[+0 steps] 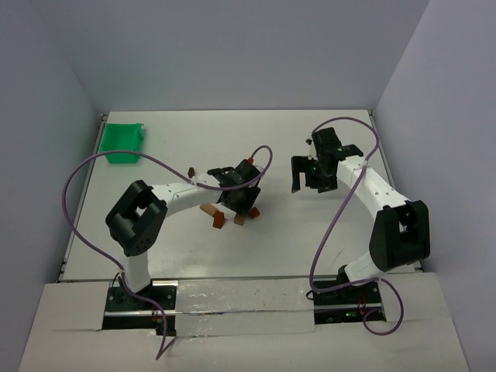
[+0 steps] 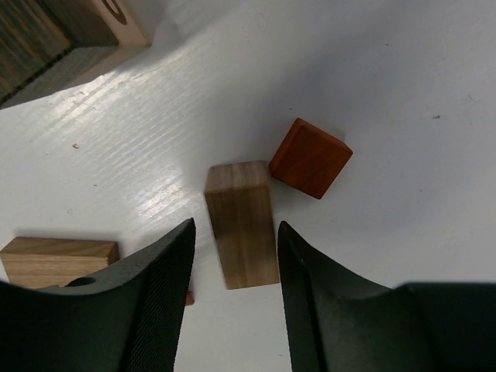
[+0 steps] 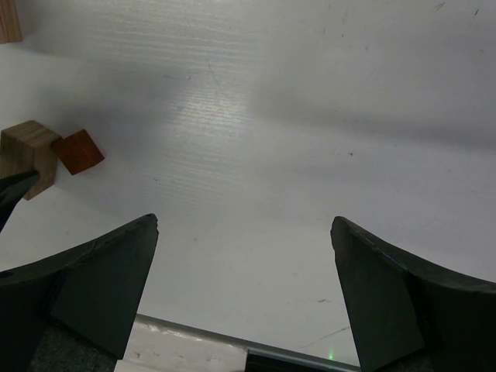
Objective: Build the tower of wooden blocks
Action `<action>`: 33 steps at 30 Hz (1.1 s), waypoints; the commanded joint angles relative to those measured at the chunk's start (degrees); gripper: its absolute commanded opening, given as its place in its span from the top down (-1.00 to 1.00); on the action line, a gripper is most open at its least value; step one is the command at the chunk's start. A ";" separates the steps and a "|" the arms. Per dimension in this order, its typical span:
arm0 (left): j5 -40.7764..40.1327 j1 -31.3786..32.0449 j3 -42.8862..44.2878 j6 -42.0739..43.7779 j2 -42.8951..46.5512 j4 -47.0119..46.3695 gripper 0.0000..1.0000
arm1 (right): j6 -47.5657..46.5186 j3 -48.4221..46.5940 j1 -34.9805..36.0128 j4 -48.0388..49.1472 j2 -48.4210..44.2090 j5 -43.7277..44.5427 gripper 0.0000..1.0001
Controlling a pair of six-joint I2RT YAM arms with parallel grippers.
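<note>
The white-and-black left arm [image 1: 174,194] is stretched toward the middle, black left gripper [image 1: 235,208] tipped down, jaws about half apart. The white-and-black right arm [image 1: 380,194] reaches forward, black right gripper [image 1: 311,184] gaping wide.

l gripper [image 1: 239,206] low over scattered blocks [image 1: 219,220]

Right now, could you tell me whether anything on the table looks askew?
Yes: the reddish-brown block sits skewed at a corner of the tan block, which lies between the left fingers.
</note>
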State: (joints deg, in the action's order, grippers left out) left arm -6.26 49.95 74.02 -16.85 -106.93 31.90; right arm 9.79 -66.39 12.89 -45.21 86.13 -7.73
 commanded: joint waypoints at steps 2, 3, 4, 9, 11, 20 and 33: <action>1.54 0.67 0.46 -1.34 -1.09 -1.75 0.06 | 0.58 0.35 -0.58 0.65 -3.10 1.43 -0.99; 1.61 0.68 0.28 -1.34 -1.09 -1.75 0.09 | 0.58 0.47 -0.58 0.65 -3.16 1.50 -0.99; 1.69 0.76 -0.12 -1.34 -1.08 -1.76 0.12 | 0.58 0.47 -0.59 0.66 -3.16 1.58 -0.99; 1.77 0.76 -0.44 -1.07 -0.29 -1.46 0.41 | 0.68 0.12 -0.76 0.65 -2.98 1.75 -0.99; 1.54 0.76 0.10 -0.68 0.61 -0.31 0.83 | 0.76 -0.11 -0.76 0.65 -2.90 1.75 -0.99; -1.67 0.92 -2.51 1.49 14.32 1.79 1.00 | 0.69 0.23 -0.76 0.76 -2.98 1.74 -0.99; -16.43 -0.72 23.06 -5.46 9.15 21.39 1.00 | 1.46 -4.10 -0.76 -0.13 2.32 -0.13 -0.99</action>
State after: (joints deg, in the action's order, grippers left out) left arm -20.29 50.33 86.51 -19.78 -93.93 47.17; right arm 10.72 -66.82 12.47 -45.36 86.46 -7.19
